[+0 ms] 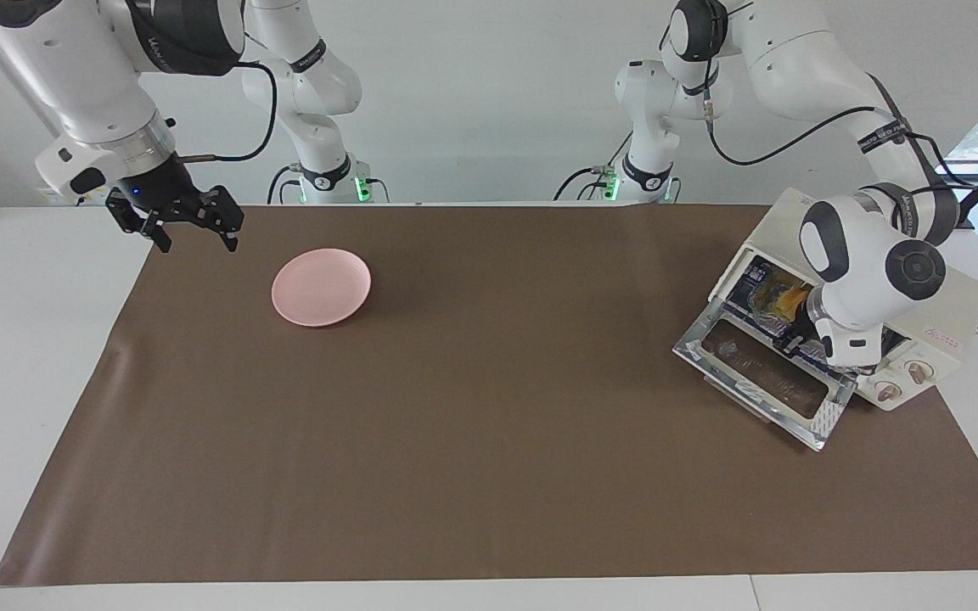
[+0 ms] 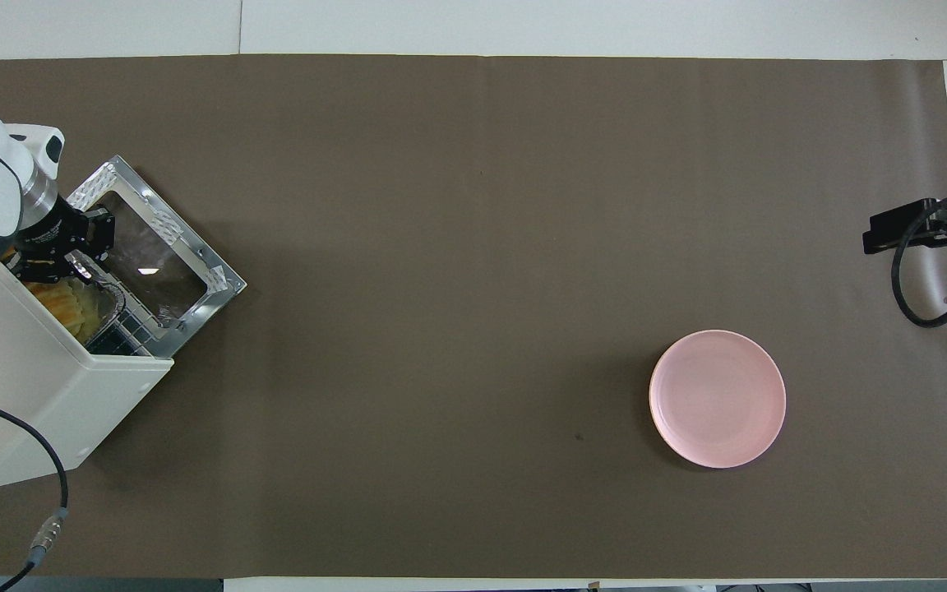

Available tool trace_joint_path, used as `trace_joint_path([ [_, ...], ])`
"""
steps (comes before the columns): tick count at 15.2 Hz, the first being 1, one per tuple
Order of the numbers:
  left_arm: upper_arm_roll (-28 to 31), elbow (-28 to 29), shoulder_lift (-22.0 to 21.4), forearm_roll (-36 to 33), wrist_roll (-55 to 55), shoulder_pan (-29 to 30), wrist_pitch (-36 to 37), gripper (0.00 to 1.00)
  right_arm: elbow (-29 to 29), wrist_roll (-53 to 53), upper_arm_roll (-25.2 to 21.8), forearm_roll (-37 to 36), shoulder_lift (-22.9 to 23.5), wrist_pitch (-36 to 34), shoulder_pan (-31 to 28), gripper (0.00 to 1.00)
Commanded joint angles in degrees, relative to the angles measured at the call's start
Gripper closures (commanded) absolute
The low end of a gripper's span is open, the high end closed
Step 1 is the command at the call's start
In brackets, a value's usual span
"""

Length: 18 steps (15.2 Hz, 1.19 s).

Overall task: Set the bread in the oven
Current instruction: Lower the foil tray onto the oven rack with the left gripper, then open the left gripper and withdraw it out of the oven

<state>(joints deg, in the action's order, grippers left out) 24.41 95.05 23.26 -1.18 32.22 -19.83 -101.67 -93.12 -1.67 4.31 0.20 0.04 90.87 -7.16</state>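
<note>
The cream-white oven (image 1: pixel 943 310) stands at the left arm's end of the table with its glass door (image 1: pixel 765 375) dropped open. The yellow-orange bread (image 1: pixel 782 299) lies inside it in a crinkled foil tray (image 2: pixel 108 308), and it also shows in the overhead view (image 2: pixel 62 300). My left gripper (image 1: pixel 795 338) is at the oven's mouth, over the door's hinge edge and right beside the bread and tray; its wrist hides it. My right gripper (image 1: pixel 194 239) is open and empty, raised over the mat's edge at the right arm's end.
A round pink plate (image 1: pixel 321 287) lies empty on the brown mat (image 1: pixel 489 441) toward the right arm's end. The oven's black cable (image 2: pixel 46 493) trails off the table at the left arm's end. White table shows around the mat.
</note>
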Motion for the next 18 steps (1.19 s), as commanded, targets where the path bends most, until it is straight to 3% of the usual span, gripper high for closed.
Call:
trace_joint_path([
  [1,0.81,-1.53,-1.9,-4.08,-1.19,-2.84,1.21,0.0,-0.75,-1.14,0.52,-0.81,-0.56,-0.43,-0.39,0.0],
  [7,0.64,-1.88,-1.81,-4.79,-5.56,-4.95,-0.99,0.0,-0.75,-1.14,0.43,-0.81,-0.74,-0.43,-0.48,0.0],
  [10,0.37,-6.52,-3.04,-3.83,-14.97,-4.78,2.24,0.0,-0.75,-1.14,0.52,-0.81,-0.74,-0.43,-0.39,0.0],
  [13,0.64,-7.33,-6.63,-0.75,-22.17,-4.87,3.58,0.0,-0.75,-1.14,0.52,-0.81,-0.74,-0.43,-0.48,0.0],
  [18,0.29,-5.75,-16.13,-0.66,-27.03,-4.87,8.49,0.0,-0.75,-1.14,0.52,-0.81,-0.74,-0.43,-0.48,0.0],
])
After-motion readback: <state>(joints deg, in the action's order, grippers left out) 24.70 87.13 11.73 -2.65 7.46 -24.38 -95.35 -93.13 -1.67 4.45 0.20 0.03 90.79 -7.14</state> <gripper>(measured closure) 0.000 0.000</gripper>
